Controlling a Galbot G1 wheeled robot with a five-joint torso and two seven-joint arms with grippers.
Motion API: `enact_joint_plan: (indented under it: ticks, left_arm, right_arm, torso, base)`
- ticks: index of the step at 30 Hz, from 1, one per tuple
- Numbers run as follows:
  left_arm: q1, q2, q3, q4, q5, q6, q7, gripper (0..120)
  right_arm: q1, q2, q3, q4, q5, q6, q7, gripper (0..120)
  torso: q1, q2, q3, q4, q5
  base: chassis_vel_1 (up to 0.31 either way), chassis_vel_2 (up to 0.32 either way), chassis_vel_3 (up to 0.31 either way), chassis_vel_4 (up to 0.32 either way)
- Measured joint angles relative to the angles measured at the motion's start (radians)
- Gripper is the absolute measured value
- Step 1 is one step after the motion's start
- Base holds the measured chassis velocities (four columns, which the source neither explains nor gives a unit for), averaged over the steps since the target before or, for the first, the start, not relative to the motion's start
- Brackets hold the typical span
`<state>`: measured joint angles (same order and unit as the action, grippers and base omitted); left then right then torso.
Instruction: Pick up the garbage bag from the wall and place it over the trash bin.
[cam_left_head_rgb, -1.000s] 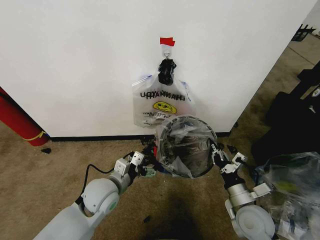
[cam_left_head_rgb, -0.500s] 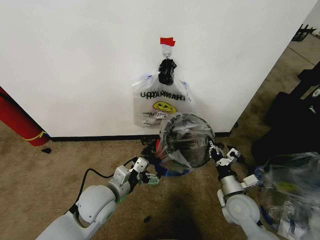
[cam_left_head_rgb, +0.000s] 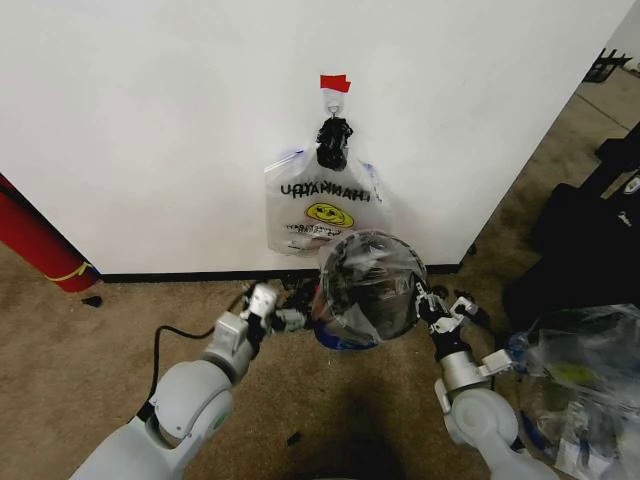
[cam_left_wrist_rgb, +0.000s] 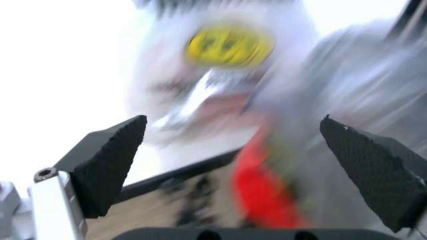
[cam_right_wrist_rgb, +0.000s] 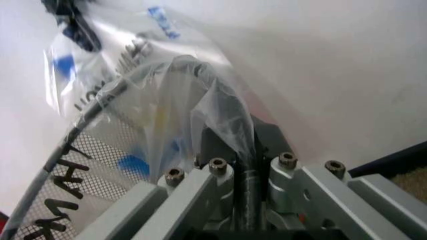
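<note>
Plastic garbage bag (cam_left_head_rgb: 372, 275) veils trash bin (cam_left_head_rgb: 352, 338) | right gripper (cam_left_head_rgb: 424, 299) pinches rim (contact blurred) | left gripper (cam_left_wrist_rgb: 233, 165) spread, empty

This looks like a test corner in a lab or office: a bare white wall (cam_left_head_rgb: 150, 120) with black baseboard (cam_left_head_rgb: 190, 275) over worn brown carpet (cam_left_head_rgb: 90, 340). Red tape (cam_left_head_rgb: 334, 82) marks a hook holding a clipped bundle of bags (cam_left_head_rgb: 322, 205), and black gear (cam_left_head_rgb: 590, 240) and a clear sack (cam_left_head_rgb: 580, 375) sit at the right.

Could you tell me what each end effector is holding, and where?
Right end effector: shut on trash bin rim, over the garbage bag. Left end effector: open, empty.
</note>
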<state>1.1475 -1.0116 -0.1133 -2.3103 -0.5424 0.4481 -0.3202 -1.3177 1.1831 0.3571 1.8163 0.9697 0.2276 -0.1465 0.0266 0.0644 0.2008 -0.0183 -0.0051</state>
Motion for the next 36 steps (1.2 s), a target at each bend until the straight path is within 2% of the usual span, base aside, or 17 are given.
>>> enact_joint_plan:
  ticks: [3, 5, 10, 11, 15, 17, 18, 21, 25, 26, 28, 30, 36]
  left_arm:
    - [0.003, 0.008, 0.037, -0.061, -0.134, -0.021, 0.009, 89]
    - [0.001, 0.013, 0.048, -0.063, -0.158, -0.024, 0.026, 84]
    - [-0.076, 0.008, 0.127, 0.010, -0.181, -0.014, 0.076, 63]
    - [-0.076, 0.008, 0.127, 0.010, -0.181, -0.014, 0.076, 63]
    - [-0.165, -0.032, 0.187, 0.089, -0.180, 0.051, 0.027, 48]
    - [-0.214, -0.070, 0.230, 0.135, -0.179, 0.109, -0.031, 37]
    - [-0.214, -0.070, 0.230, 0.135, -0.179, 0.109, -0.031, 37]
    - [-0.263, -0.127, 0.281, 0.175, -0.179, 0.180, -0.099, 26]
    - [-0.296, -0.184, 0.321, 0.210, -0.164, 0.233, -0.151, 12]
    - [-0.296, -0.184, 0.321, 0.210, -0.164, 0.233, -0.151, 12]
    - [-0.324, -0.232, 0.368, 0.261, -0.118, 0.263, -0.209, 0]
    - [-0.342, -0.249, 0.394, 0.289, -0.091, 0.285, -0.233, 0]
    - [-0.387, -0.244, 0.438, 0.340, -0.022, 0.294, -0.239, 0]
  right_arm:
    - [0.018, 0.002, -0.013, -0.023, -0.013, 0.002, -0.003, 1]
    - [0.024, 0.002, -0.018, -0.028, -0.016, 0.002, -0.003, 1]
    - [0.040, 0.002, -0.036, -0.039, -0.027, 0.001, -0.006, 1]
    - [0.040, 0.002, -0.036, -0.039, -0.027, 0.001, -0.006, 1]
    - [0.043, -0.002, -0.043, -0.041, -0.032, 0.000, -0.007, 1]
    - [0.043, -0.006, -0.043, -0.041, -0.037, -0.001, -0.008, 1]
    - [0.043, -0.006, -0.043, -0.041, -0.037, -0.001, -0.008, 1]
    - [0.039, -0.009, -0.043, -0.032, -0.043, -0.002, -0.008, 1]
    - [0.035, -0.010, -0.044, -0.022, -0.050, -0.002, -0.009, 1]
    - [0.035, -0.010, -0.044, -0.022, -0.050, -0.002, -0.009, 1]
    - [0.032, -0.010, -0.046, -0.011, -0.058, -0.002, -0.011, 1]
    - [0.028, -0.010, -0.048, -0.005, -0.065, -0.002, -0.012, 1]
    - [0.023, -0.005, -0.049, 0.002, -0.079, -0.002, -0.017, 1]
  torso:
    - [0.000, 0.000, 0.000, 0.0001, 0.0000]
    - [0.000, 0.000, 0.000, 0.0003, 0.0001]
    - [0.000, 0.000, 0.000, 0.0002, -0.0002]
    - [0.000, 0.000, 0.000, 0.0002, -0.0002]
    - [0.000, 0.000, 0.000, 0.0002, -0.0001]
    - [0.000, 0.000, 0.000, 0.0001, -0.0002]
    - [0.000, 0.000, 0.000, 0.0001, -0.0002]
    - [0.000, 0.000, 0.000, 0.0001, 0.0000]
    - [0.000, 0.000, 0.000, 0.0001, 0.0000]
    - [0.000, 0.000, 0.000, 0.0001, 0.0000]
    - [0.000, 0.000, 0.000, 0.0000, -0.0001]
    - [0.000, 0.000, 0.000, 0.0000, 0.0000]
    - [0.000, 0.000, 0.000, 0.0003, 0.0000]
  base:
    - [0.000, 0.000, 0.000, 0.000]
    - [0.000, 0.000, 0.000, 0.000]
    - [0.000, 0.000, 0.000, 0.000]
    - [0.000, 0.000, 0.000, 0.000]
    - [0.000, 0.000, 0.000, 0.000]
    - [0.000, 0.000, 0.000, 0.000]
    - [0.000, 0.000, 0.000, 0.000]
    - [0.000, 0.000, 0.000, 0.000]
    - [0.000, 0.000, 0.000, 0.000]
    - [0.000, 0.000, 0.000, 0.000]
    - [0.000, 0.000, 0.000, 0.000]
    - [0.000, 0.000, 0.000, 0.000]
    - [0.000, 0.000, 0.000, 0.000]
